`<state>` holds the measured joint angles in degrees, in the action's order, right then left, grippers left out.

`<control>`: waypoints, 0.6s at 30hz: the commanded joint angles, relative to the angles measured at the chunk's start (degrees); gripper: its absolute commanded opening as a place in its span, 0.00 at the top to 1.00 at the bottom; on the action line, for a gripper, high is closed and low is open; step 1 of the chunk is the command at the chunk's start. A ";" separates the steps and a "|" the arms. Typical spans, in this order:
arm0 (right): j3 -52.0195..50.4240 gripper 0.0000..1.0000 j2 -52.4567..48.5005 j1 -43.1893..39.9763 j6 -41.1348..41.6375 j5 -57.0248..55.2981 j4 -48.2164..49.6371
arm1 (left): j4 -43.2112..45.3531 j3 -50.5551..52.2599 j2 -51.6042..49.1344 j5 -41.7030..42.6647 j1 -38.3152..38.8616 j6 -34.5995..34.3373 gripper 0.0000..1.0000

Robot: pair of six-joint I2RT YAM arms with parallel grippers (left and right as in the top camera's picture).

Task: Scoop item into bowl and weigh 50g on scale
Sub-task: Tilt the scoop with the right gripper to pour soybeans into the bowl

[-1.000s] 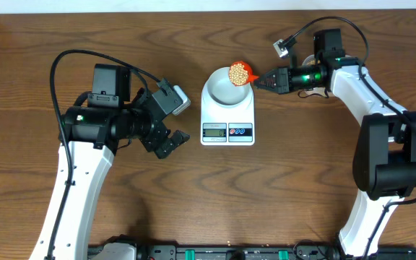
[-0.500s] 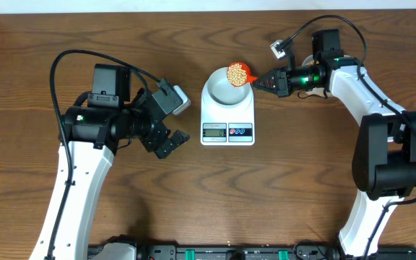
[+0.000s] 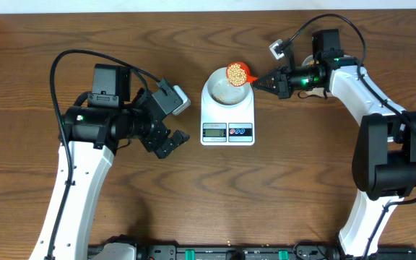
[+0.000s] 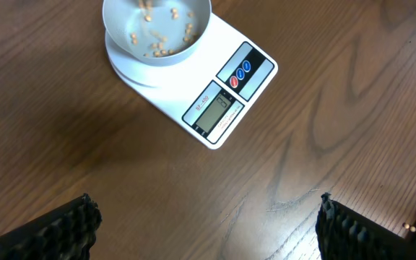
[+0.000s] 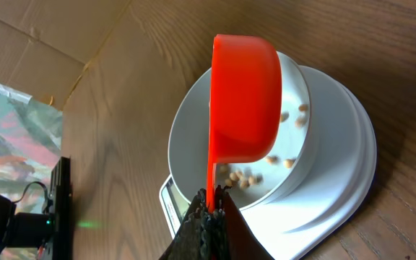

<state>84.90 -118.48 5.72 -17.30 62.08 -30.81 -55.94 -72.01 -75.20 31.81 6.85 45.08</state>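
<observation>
Scoop [image 3: 237,72] tilted, beans [image 3: 235,71] over bowl [image 3: 221,91] on scale [image 3: 227,115]
Right end effector [image 3: 264,81] grasps the scoop right of the scale; left end effector [image 4: 208,231] released, left of it.

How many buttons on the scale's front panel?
3. All sit side by side on the scale front, beside the display: a red button and two blue buttons. The panel is in full view.
</observation>
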 commanded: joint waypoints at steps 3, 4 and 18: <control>0.04 0.99 -0.39 0.39 -1.95 1.20 -0.07 | -0.17 -0.61 0.72 0.52 -0.20 0.76 0.02; 0.04 0.99 -0.39 0.39 -2.19 1.18 -0.07 | -0.15 -0.61 0.72 0.52 -0.20 0.76 0.02; 0.04 0.99 -0.39 1.18 -6.19 -2.86 -0.02 | -0.15 -0.61 0.72 0.52 -0.20 0.76 0.02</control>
<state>84.90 -118.48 6.22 -21.63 60.86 -30.81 -55.94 -72.01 -75.20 31.81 6.85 45.08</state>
